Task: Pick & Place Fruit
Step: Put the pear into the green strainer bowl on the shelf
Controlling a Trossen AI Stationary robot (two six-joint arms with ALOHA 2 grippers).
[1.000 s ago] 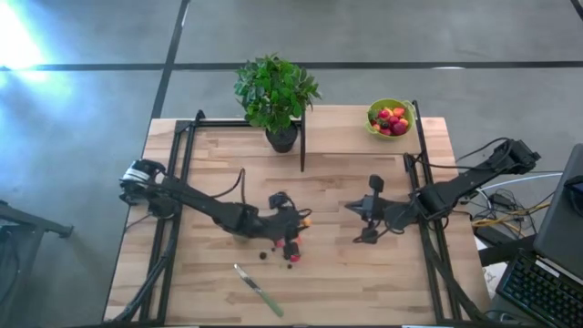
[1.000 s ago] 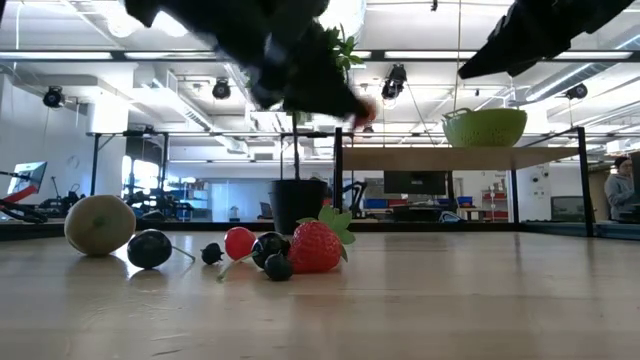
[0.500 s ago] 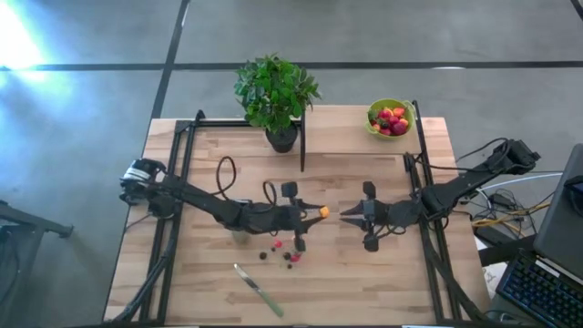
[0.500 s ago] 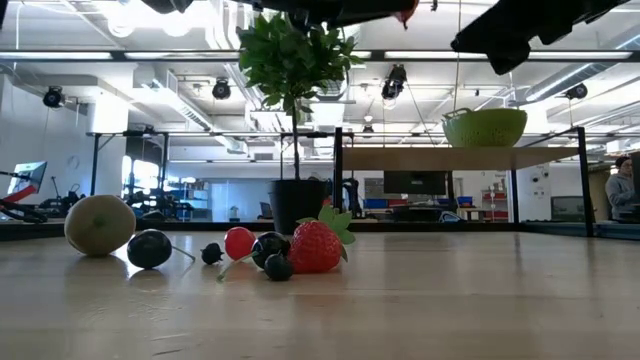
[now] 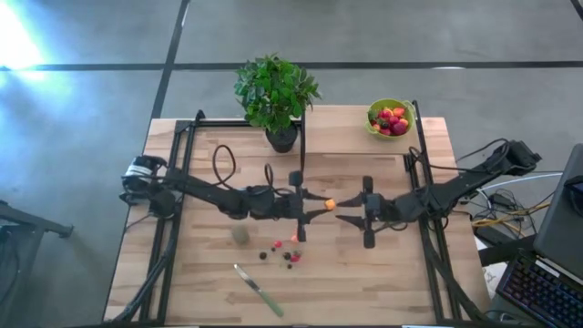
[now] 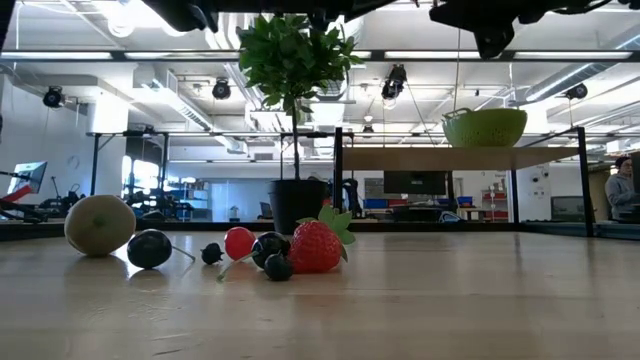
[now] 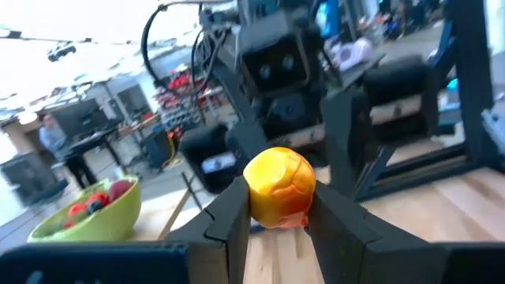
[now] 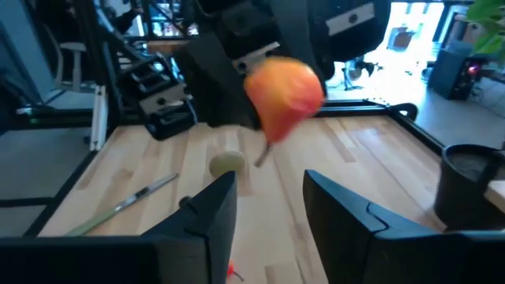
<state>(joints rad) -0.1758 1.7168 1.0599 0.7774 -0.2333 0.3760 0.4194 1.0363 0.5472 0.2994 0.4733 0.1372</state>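
My left gripper reaches level over the table's middle, shut on a small orange-yellow fruit. My right gripper faces it from the right, open, its fingers just short of the fruit and touching nothing. On the table near the front lie a dull-green kiwi-like ball, dark berries, a red cherry and a strawberry. The lime-green bowl at the far right holds red fruit. My left gripper pinches the orange-yellow fruit between its two fingers, which grip its lower sides. The fingers lie level, pointing toward the table's right. The fruit is lifted clear of the table, and a short stem hangs below it.
A potted plant stands at the far middle beside a black upright post. A green-handled knife lies near the front edge. Black frame rails run along both sides. Bare wood shows between the arms and the bowl.
My left gripper has risen from the fruit pile and swung toward the table's right and far side, turning level and carrying the orange-yellow fruit clear. My right gripper has moved left toward it. The fruits on the table have stayed put.
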